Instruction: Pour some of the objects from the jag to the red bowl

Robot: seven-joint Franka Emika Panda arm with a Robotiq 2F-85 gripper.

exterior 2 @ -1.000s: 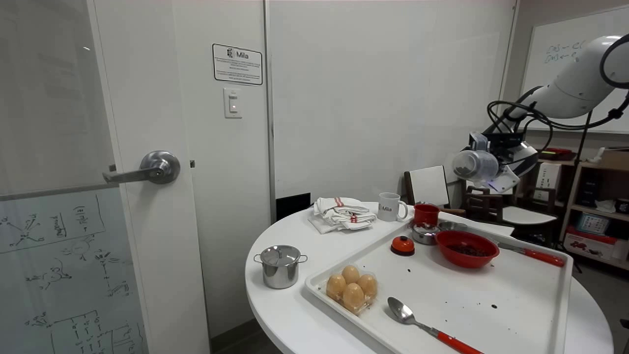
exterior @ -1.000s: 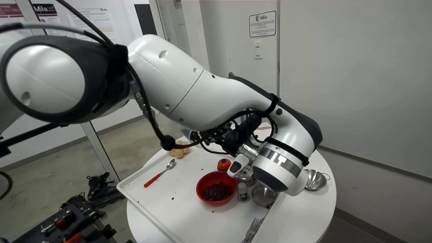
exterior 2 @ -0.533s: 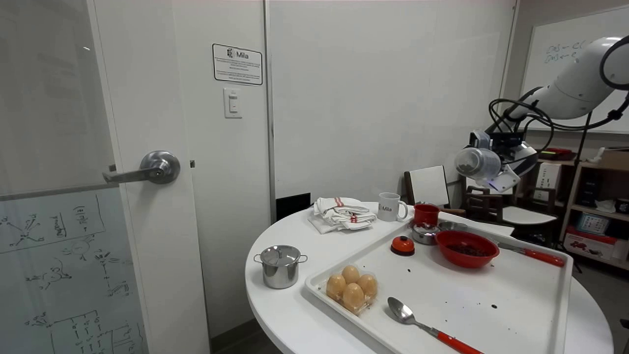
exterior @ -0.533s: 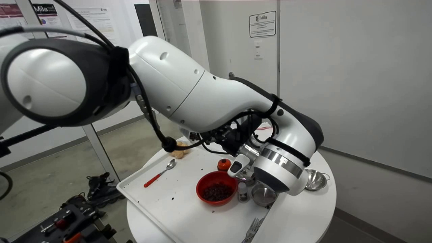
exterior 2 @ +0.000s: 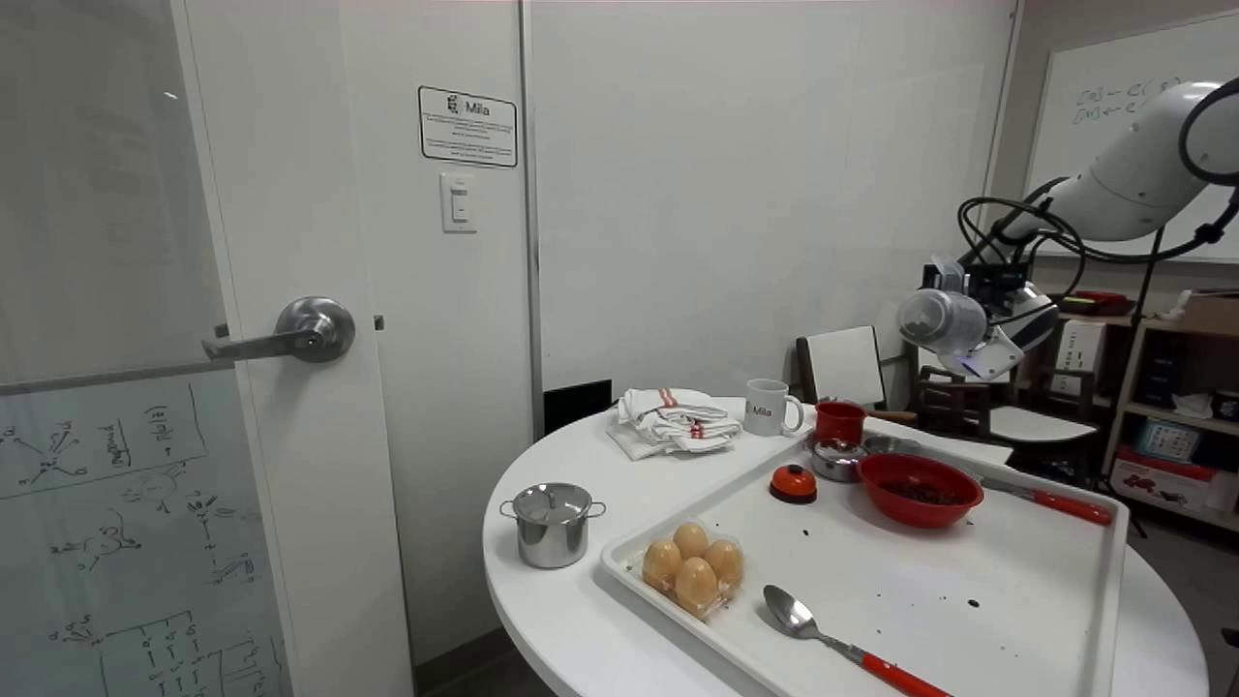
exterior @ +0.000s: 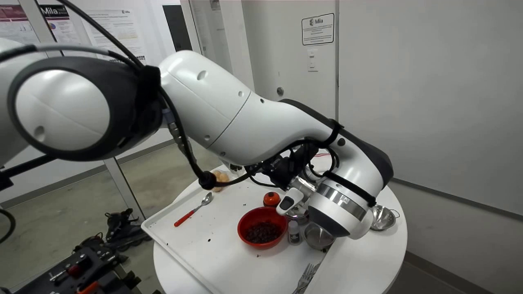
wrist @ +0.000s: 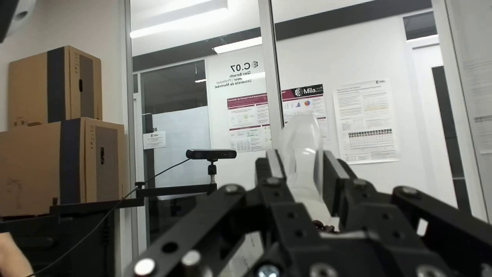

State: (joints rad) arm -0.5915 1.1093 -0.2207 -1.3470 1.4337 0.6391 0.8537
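Observation:
The jag (exterior 2: 944, 322) is translucent and held in the air above the far right of the table, tilted on its side. My gripper (wrist: 301, 163) is shut on a clear part of the jag, which shows between the fingers in the wrist view (wrist: 303, 154). A few dark pieces show low between the fingers. In an exterior view the arm hides most of the jag. The red bowl (exterior: 263, 246) stands on the tray and holds many dark small objects (exterior: 262, 232). It also shows below the jag in an exterior view (exterior 2: 920, 513).
The white tray (exterior 2: 968, 639) holds eggs (exterior 2: 694, 571), a red-handled spoon (exterior 2: 852, 651), a red-topped timer (exterior 2: 794, 484), a metal pot (exterior 2: 837, 461) and forks (exterior: 306, 277). A small bottle (exterior: 294, 232) stands beside the bowl. A red mug (exterior 2: 840, 422) and a lidded pot (exterior 2: 552, 528) stand nearby.
The upper arm has sunk a little in both exterior views. The jag has hardly moved, still held. The red bowl and the table things have not moved.

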